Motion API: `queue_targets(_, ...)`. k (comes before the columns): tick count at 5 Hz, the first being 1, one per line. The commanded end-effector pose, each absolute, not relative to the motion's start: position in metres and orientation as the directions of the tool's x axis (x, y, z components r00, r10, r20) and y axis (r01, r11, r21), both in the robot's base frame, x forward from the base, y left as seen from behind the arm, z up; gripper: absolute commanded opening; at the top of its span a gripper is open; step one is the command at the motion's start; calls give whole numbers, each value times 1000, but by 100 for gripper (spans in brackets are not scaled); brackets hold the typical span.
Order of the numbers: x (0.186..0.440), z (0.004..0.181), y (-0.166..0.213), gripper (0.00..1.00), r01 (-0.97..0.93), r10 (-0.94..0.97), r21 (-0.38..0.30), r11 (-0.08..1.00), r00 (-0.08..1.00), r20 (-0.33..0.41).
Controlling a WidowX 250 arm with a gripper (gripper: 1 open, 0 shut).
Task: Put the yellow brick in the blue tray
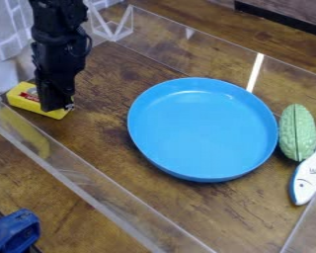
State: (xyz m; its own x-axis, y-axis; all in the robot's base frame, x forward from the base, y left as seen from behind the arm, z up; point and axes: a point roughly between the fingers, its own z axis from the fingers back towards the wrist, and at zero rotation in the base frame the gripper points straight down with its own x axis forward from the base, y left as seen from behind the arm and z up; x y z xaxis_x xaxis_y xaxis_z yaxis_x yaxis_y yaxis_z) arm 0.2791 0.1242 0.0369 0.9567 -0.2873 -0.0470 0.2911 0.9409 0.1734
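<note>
The fingers [50, 100] pointed straight down and were down on the yellow brick [33, 101], their tips set on its right half so that part of the white-and-red label was hidden behind them. The brick lay on the desk [115, 188] at the left side of the view, with its yellow left end and front face showing clear of the black fingers. Above the fingers the black arm [58, 44] rose upright toward the top left corner.

The blue tray [203, 128] sat to the right of the brick, near the middle of the desk and well apart from it, a strip of bare dark wood lying between the two. It was round and shallow with a raised rim, and nothing lay inside it.

Just beside the tray's right rim stood a green oval object [296, 131], close to the rim, though whether it touched could not be told. Below that, near the right edge, lay a white object [307, 176] with small dark marks, its upper end close to the green one.

A blue thing [12, 232] showed in the bottom left corner, off the front edge of the desk and too blurred to identify.
</note>
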Motion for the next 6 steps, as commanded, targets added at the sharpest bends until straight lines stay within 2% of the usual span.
queue_targets(1, 291, 38, 120, 100, 317, -321, 192, 929, 947, -10)
queue_targets(2, 293, 29, 121, 100, 331, -336, 188, 925, 942, -3)
queue_targets(3, 296, 33, 118, 0, 342, -348, 197, 919, 937, -3)
queue_targets(6, 310, 43, 107, 0, 385, -397, 218, 897, 918, 11)
